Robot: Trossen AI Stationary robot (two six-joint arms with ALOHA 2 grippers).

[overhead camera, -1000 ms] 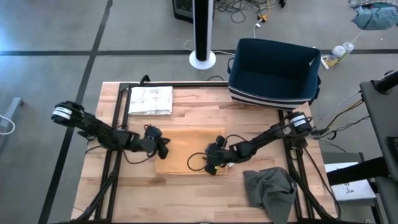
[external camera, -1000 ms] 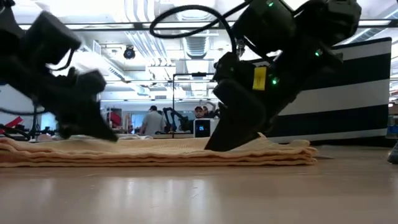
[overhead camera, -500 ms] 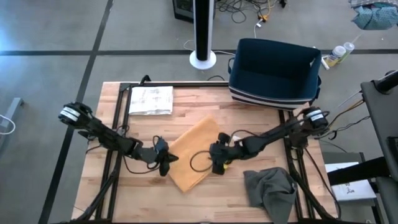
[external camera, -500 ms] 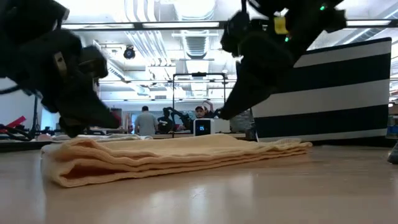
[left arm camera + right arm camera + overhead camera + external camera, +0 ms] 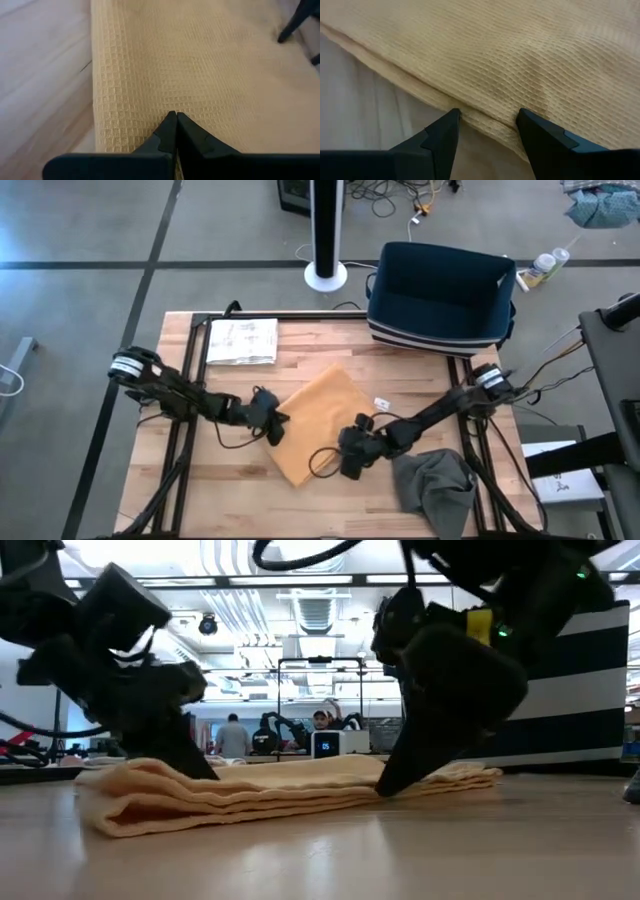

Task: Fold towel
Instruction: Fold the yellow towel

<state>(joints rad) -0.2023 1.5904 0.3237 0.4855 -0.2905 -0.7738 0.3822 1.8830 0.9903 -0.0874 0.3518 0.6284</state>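
Note:
A folded yellow waffle towel [image 5: 320, 420] lies flat and slantwise on the middle of the wooden table [image 5: 230, 490], several layers showing at its edge [image 5: 130, 820]. My left gripper [image 5: 273, 426] is shut, its tips down on the towel's left corner area. My right gripper [image 5: 354, 459] stands open at the towel's near-right edge, its fingertips down at that edge. My left gripper presses its shut fingertips [image 5: 175, 120] on the towel's top layer [image 5: 175, 95], a little in from the left edge. It slants down from the table's left. The towel lies flat under it. My right gripper sets its open fingertips [image 5: 522, 116] on the towel's stacked near-right edge [image 5: 485, 117]. It slants down from the table's right side. The edge runs across the gap between the fingers, and the towel stays flat on the table.
A crumpled grey cloth [image 5: 435, 485] lies near the right front corner, close in front of my right arm. A dark blue basket [image 5: 440, 295] stands at the far right edge, a white sheet [image 5: 241, 340] at the far left, and a small white tag [image 5: 381, 402] beside the towel.
The towel has turned about flat on the table, from lying left to right to lying slantwise: its left end swung toward the near edge, its right end toward the far edge. My right gripper went toward the near edge; my left went near, then back a little.

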